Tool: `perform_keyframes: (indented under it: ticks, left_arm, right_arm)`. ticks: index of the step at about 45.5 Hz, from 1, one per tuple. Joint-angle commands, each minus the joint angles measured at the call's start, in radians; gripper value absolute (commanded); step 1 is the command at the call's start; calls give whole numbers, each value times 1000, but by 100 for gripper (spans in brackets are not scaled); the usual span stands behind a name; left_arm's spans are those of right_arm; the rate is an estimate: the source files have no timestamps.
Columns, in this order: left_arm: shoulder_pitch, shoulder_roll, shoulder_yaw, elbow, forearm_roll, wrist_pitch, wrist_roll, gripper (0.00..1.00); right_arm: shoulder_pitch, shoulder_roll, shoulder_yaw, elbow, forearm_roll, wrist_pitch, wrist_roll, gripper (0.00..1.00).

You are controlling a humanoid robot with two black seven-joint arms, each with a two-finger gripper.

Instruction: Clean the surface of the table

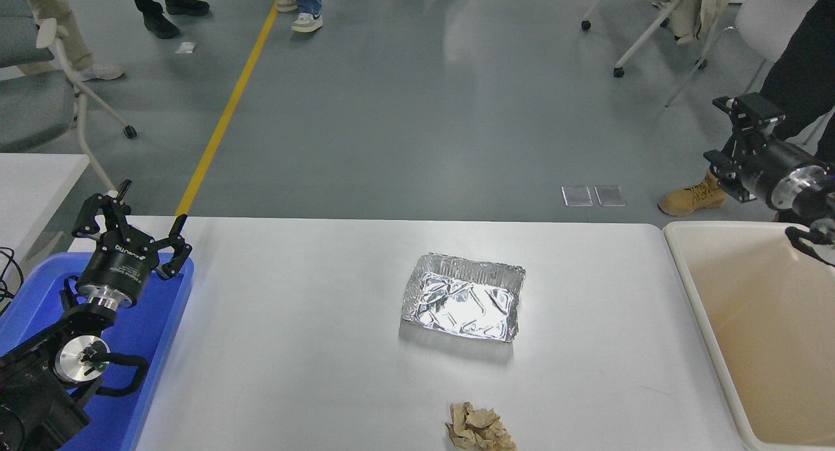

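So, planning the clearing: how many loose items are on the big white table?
2: a foil tray near the table's middle, and a crumpled brown paper ball at the near edge, partly cut off by the frame.

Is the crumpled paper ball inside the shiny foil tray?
No, the paper ball lies on the table near its front edge, apart from the foil tray.

- The table surface [293, 346] was matte white.
- The foil tray [464, 297] was shiny, crinkled silver.
- The crumpled paper [479, 428] was tan-brown.
- The bin [776, 346] at the right was beige.
- The tray [147, 333] at the left was bright blue.
- The left gripper [130, 226] and right gripper [734, 134] were black.
- The floor [417, 111] was grey with a yellow line [228, 105].
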Motion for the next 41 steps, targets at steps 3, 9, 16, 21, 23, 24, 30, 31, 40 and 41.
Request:
perform_keyframes:
  ticks: [3, 9, 16, 21, 23, 24, 30, 31, 40, 41]
  left_arm:
    - [0, 0, 0, 0, 0, -1, 0, 100]
    - [0, 0, 0, 0, 0, -1, 0, 100]
    - [0, 0, 0, 0, 0, 1, 0, 100]
    - [0, 0, 0, 0, 0, -1, 0, 100]
    - [0, 0, 0, 0, 0, 1, 0, 100]
    - [0, 0, 0, 0, 0, -1, 0, 100]
    - [0, 0, 0, 0, 0, 1, 0, 100]
    - [0, 0, 0, 0, 0, -1, 0, 100]
    - [0, 0, 0, 0, 0, -1, 0, 100]
    - [0, 0, 0, 0, 0, 1, 0, 100]
  right_arm:
    - [101, -17, -267, 9, -276, 4, 2, 99]
    - [178, -14, -429, 18, -276, 28, 5, 99]
    - [268, -16, -488, 71, -276, 121, 6, 99]
    - [345, -16, -502, 121, -276, 201, 6, 99]
    - [368, -14, -512, 141, -276, 227, 6, 99]
    - [380, -14, -517, 152, -276, 238, 6, 99]
    - [436, 0, -563, 221, -287, 269, 6, 99]
    - [442, 7, -574, 230, -295, 269, 6, 99]
    - [459, 136, -706, 256, -359, 267, 6, 99]
    - [457, 148, -718, 258, -359, 267, 6, 99]
